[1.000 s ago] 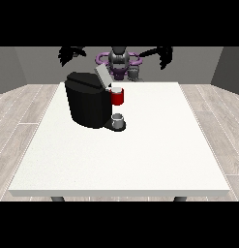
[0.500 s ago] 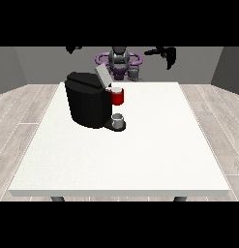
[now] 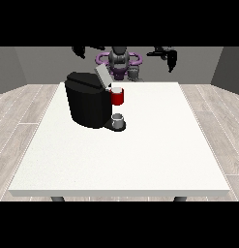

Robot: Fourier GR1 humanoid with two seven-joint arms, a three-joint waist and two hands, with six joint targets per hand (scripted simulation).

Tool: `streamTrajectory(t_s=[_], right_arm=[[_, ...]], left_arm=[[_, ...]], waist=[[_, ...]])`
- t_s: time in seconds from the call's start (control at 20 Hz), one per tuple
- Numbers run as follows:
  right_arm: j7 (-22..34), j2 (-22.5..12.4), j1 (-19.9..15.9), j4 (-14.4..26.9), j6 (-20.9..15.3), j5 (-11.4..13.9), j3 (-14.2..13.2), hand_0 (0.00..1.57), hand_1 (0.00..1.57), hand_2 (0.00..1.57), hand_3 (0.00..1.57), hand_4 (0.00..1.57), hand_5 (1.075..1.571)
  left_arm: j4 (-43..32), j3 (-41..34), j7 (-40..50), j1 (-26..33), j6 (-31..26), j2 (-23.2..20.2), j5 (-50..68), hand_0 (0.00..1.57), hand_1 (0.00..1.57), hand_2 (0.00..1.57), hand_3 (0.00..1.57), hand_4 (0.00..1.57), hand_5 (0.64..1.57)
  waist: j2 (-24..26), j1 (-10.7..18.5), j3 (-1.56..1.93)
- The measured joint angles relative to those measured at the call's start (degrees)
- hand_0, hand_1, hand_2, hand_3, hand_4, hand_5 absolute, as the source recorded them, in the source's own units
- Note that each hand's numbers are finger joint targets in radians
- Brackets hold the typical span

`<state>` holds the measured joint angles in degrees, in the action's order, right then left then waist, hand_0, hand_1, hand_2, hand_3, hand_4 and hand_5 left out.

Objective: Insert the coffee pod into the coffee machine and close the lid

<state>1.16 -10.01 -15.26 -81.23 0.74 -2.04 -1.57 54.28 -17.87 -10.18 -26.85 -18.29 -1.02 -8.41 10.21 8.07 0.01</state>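
Note:
The black coffee machine [image 3: 88,104] stands on the left half of the white table [image 3: 155,145]. Its grey lid [image 3: 101,75] is tilted up and open. At its front is a red pod holder [image 3: 118,98] with a white-rimmed opening on top. Below it a small grey cup [image 3: 118,119] sits on the drip tray. The small grey cylinder [image 3: 134,73] behind the table's far edge is part of the robot's body. The hand at the view's left [image 3: 80,51] is raised high behind the machine. The hand at the view's right [image 3: 171,59] hangs in the air, fingers relaxed downward, holding nothing.
The table's near edge lies towards the camera. Wooden floor surrounds the table on all sides. Both arms are spread wide above the far edge, away from the machine.
The hand at the view's left has moved inward, and the hand at the view's right slightly outward. The hand at the view's right now points its fingers down. The machine, lid and cup have not moved.

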Motion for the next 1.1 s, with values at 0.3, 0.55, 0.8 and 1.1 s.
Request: streamTrajectory(t_s=[0.3,0.55,0.8,1.1], right_arm=[[1.13,-0.06,-3.88,2.85,1.72,-1.57,-1.69,0.0,0.0,0.0,0.0,0.0,1.571],[-0.25,0.06,-6.57,7.39,1.97,-1.95,-3.33,0.0,0.0,0.0,0.0,0.0,1.571],[-2.76,-0.99,-10.9,11.87,3.2,-2.19,-5.04,0.0,0.0,0.0,0.0,0.0,1.571],[-2.6,0.53,-14.14,14.85,2.4,0.08,-3.28,0.0,0.0,0.0,0.0,0.0,1.571]], left_arm=[[8.33,2.33,2.28,4.98,0.66,0.23,2.97,0.0,0.0,0.0,0.0,0.0,1.571],[14.23,5.3,4.61,7.91,2.22,0.47,6.15,0.0,0.0,0.0,0.0,0.0,1.571],[18.77,6.56,4.6,9.65,3.48,-0.37,6.6,0.0,0.0,0.0,0.0,0.0,1.571],[22.31,7.18,6.49,11.71,4.35,-1.66,7.9,0.0,0.0,0.0,0.0,0.0,1.571]], waist=[[-2.54,0.36,0.0],[-5.27,1.03,0.0],[-9.22,0.61,0.01],[-10.2,-0.43,-0.01]])
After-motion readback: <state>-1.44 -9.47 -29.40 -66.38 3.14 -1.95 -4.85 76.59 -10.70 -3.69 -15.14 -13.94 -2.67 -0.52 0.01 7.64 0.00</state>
